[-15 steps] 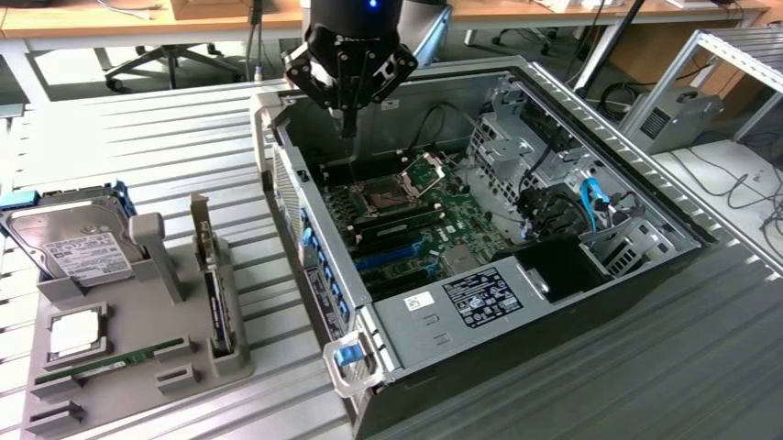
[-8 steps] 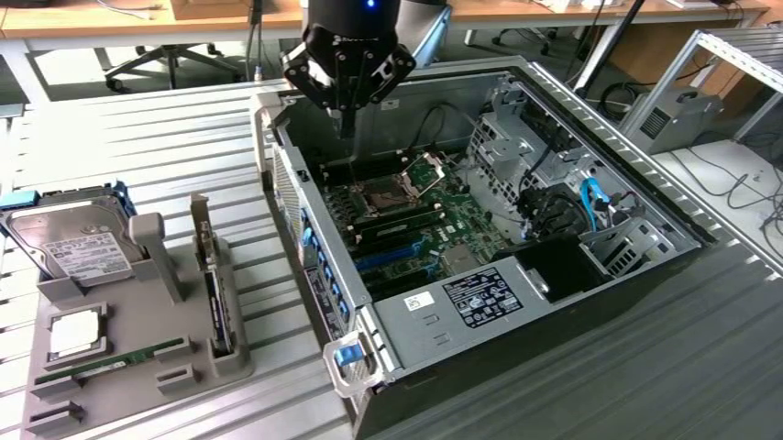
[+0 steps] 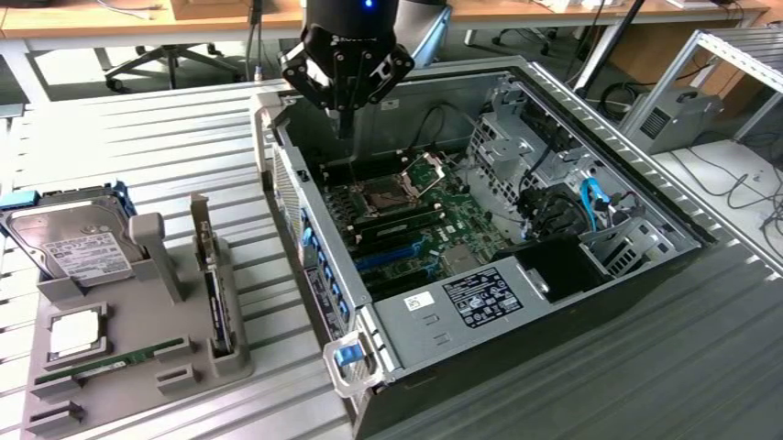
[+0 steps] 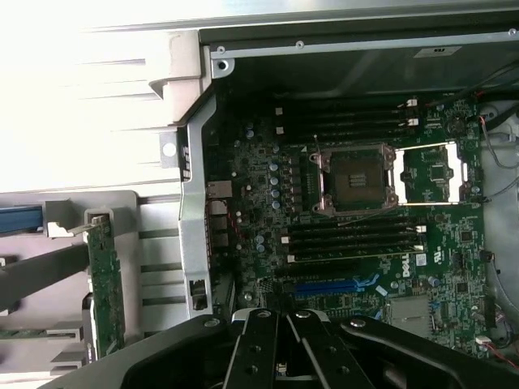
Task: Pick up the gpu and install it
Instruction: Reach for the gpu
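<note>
The gpu point(image 3: 218, 295) stands on edge in a slot of the grey holder point(image 3: 226, 362) at the exterior view's left, outside the computer case. In the wrist view its green circuit board side point(image 4: 106, 284) faces the camera. My gripper point(image 3: 347, 126) hangs over the back part of the open case point(image 3: 321, 275), above the motherboard point(image 3: 423, 229). It is well apart from the gpu, and its fingers are shut together with nothing between them. In the wrist view the gripper point(image 4: 280, 328) sits over the board near a blue expansion slot point(image 4: 324, 286).
On the grey holder also lie a silver hard drive point(image 3: 80, 249), a square processor point(image 3: 76, 332) and a thin green RAM stick point(image 3: 110, 359). Inside the case are an open processor socket point(image 4: 357, 178), memory slots point(image 4: 353, 239), cables and a drive cage point(image 3: 588, 220).
</note>
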Available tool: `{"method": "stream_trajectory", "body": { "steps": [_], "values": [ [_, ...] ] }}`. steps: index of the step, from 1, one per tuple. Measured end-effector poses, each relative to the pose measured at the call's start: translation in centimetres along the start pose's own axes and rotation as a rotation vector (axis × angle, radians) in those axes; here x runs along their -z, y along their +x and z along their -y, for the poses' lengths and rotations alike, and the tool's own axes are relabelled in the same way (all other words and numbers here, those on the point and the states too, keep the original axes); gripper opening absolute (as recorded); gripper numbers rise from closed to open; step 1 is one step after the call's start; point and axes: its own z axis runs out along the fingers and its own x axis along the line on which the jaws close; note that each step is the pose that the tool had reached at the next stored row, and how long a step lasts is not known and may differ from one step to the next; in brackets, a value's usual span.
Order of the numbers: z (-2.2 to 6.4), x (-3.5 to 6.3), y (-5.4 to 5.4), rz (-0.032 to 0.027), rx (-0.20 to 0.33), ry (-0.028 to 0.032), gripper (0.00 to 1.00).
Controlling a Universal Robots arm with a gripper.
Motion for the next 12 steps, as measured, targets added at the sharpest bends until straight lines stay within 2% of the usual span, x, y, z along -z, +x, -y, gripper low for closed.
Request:
{"method": "stream_trajectory", "body": {
  "steps": [12],
  "values": [
    [0.02,0.01,0.24,-0.0001,0.000,0.0000,0.11]
  ]
}}
